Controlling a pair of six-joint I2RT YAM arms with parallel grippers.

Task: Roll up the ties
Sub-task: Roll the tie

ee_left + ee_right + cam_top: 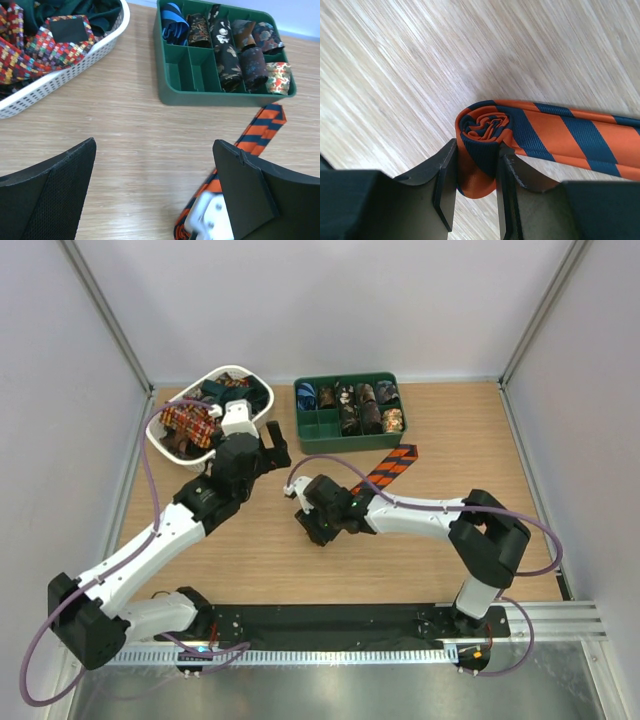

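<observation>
Two arms are working over the wooden table. One orange-and-dark-blue striped tie is lying on it, just near of the green tray. Its flat end is pointing toward the tray's near right side, and its length is running back to the left, toward the middle of the table. There its end is sitting wound into a tight spiral roll, with diagonal stripes wrapping around it.

The right gripper is pinching that roll between its two fingers. The left gripper is hanging with its jaws spread wide and nothing between them, over bare wood between the one white basket and the tray.

Eight rolled ties are sitting in the tray, five in the far row and three in the near row. Loose ties, red plaid and dark green among them, are lying heaped in the basket at the far left; their number cannot be told.
</observation>
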